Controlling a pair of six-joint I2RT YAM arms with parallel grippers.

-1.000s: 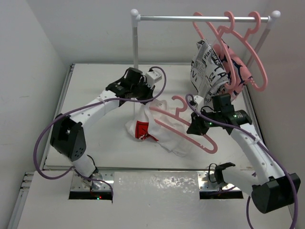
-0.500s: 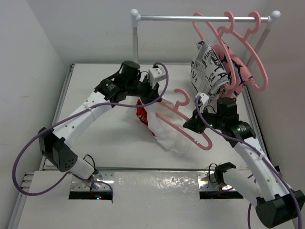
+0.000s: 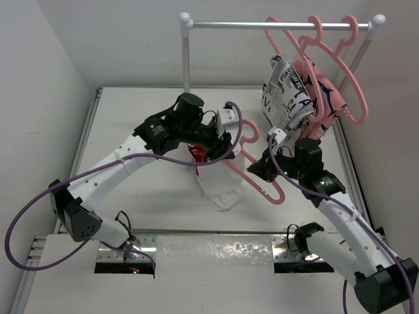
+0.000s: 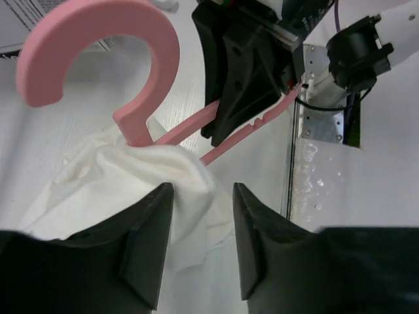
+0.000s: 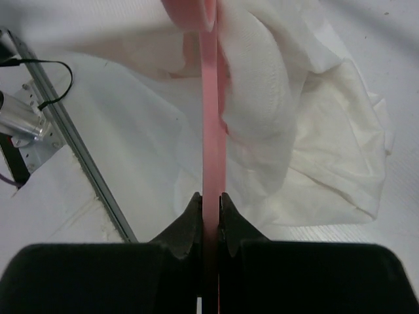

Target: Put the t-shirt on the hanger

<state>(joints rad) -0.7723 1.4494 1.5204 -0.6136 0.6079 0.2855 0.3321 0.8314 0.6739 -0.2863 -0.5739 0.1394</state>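
The white t-shirt with a red patch hangs bunched over one arm of the salmon-pink hanger, above the table's middle. My right gripper is shut on the hanger's upper bar and holds it raised and tilted. My left gripper is at the hanger's hook, fingers apart, with a fold of white cloth lying between and just beyond its tips. In the right wrist view the shirt drapes to the right of the bar, above my gripper.
A white-and-metal rack stands at the back. Several pink hangers, a newsprint-patterned shirt and a pink shirt hang at its right end. A metal strip runs along the near table edge.
The left arm carried the shirt up off the table and rightward onto the hanger. The right gripper brought the hanger left and higher. The shirt now hangs narrow instead of lying spread.
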